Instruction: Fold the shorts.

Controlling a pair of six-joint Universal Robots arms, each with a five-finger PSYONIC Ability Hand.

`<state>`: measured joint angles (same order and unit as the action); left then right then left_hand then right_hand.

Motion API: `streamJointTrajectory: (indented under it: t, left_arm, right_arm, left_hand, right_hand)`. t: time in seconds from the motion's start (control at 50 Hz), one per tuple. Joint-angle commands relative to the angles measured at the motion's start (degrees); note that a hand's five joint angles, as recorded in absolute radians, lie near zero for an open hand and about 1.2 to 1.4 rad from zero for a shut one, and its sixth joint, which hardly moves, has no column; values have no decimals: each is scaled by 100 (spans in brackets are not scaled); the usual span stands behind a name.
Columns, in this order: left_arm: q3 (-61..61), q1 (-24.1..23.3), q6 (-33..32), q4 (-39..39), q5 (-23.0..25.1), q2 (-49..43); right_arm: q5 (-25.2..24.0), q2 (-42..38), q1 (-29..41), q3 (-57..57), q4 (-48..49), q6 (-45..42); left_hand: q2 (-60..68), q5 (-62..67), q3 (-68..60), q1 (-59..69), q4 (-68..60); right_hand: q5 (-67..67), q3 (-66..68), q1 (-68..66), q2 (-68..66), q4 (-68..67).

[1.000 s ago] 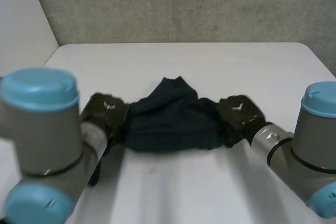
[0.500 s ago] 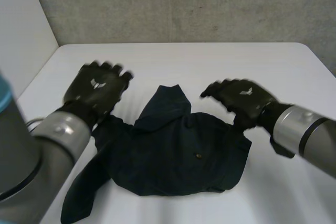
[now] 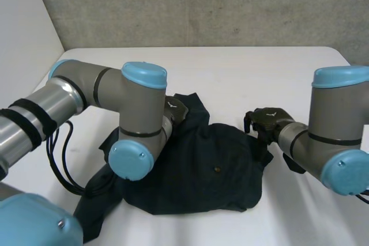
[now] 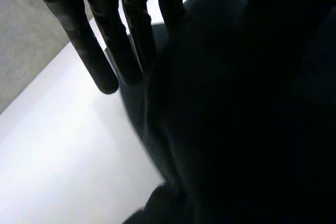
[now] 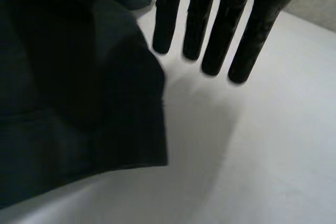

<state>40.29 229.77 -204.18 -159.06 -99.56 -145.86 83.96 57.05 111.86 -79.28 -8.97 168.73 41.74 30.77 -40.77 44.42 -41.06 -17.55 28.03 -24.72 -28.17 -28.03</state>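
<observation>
While the dark navy cloth shorts (image 3: 213, 171) lie in a rumpled heap on the flat white bench (image 3: 271, 73), both black hands rest at their borders with nothing clasped.

The left hand (image 3: 176, 109) sits at the far left part of the shorts. In the head view it is largely hidden behind the grey, blue-capped left arm (image 3: 135, 119), which reaches across the cloth. Seen from the left wrist, its fingers (image 4: 97, 56) are straight and a little apart. The tip of the outermost one is over bare bench at the cloth's edge, and the others are over or against the fabric.

The right hand (image 3: 268, 120) is at the far right corner of the shorts, touching their edge in the head view. From the right wrist, its fingers (image 5: 212, 40) are straight and side by side over bare bench just beside the hem, closed on nothing.

A small pale button (image 3: 217, 170) shows near the middle of the shorts. One limp leg of cloth trails from their near left side.
</observation>
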Motion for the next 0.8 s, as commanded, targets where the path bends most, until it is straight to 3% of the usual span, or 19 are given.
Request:
streamJointTrajectory:
  t: [0.02, 0.04, 0.18, 0.34, 0.4, 0.46, 0.52, 0.62, 0.8]
  left_arm:
    - [-408, 190, 19, -64, -380, -22]
    - [-399, 199, 19, -134, -380, 65]
    - [-399, 366, 19, -802, -362, 576]
    - [-1163, 639, 89, -2339, -397, 1181]
    - [-1243, 674, 194, -2972, -415, 1603]
    - [-1112, 823, 589, -3421, -450, 2148]
    - [-770, 911, 967, -3422, -441, 2412]
    - [791, 1113, 1827, -3378, -362, 3114]
    - [3931, 1306, 2479, -3527, -345, 3520]
  right_arm:
    - [-204, -141, 187, 466, -456, 64]
    - [-265, -124, 188, 492, -482, 64]
    - [-740, -80, 170, 1010, -597, 55]
    - [-38, 26, 144, 3197, -290, 11]
    - [42, 280, 196, 3726, 429, 73]
    - [7, 718, 205, 3596, 1535, 99]
    - [-19, 939, 205, 3385, 1960, 99]
    - [-440, 1230, 214, 2543, 1952, 90]
    - [-758, 1134, 424, 776, 1276, -111]
  left_hand:
    - [3035, 3131, -3131, 2766, -3102]
    - [3388, 3484, -3484, 3120, -3455]
    - [3826, 3923, -3923, 3558, -3894]
    - [3826, 3923, -3923, 3558, -3894]
    - [3826, 3923, -3923, 3558, -3894]
    - [3826, 3923, -3923, 3558, -3894]
    - [3826, 3923, -3923, 3558, -3894]
    - [3826, 3923, -3923, 3558, -3894]
    - [3528, 3625, -3625, 3260, -3596]
  right_hand:
    - [-4455, 4406, -4737, -4393, -4406]
    - [-5210, 5161, -5492, -5148, -5161]
    - [-5245, 5197, -5528, -5183, -5197]
    - [-5245, 5197, -5528, -5183, -5197]
    - [-5245, 5197, -5528, -5183, -5197]
    - [-5245, 5197, -5528, -5183, -5197]
    - [-5245, 5197, -5528, -5183, -5197]
    - [-5245, 5197, -5528, -5183, -5197]
    - [-5245, 5197, -5528, -5183, -5197]
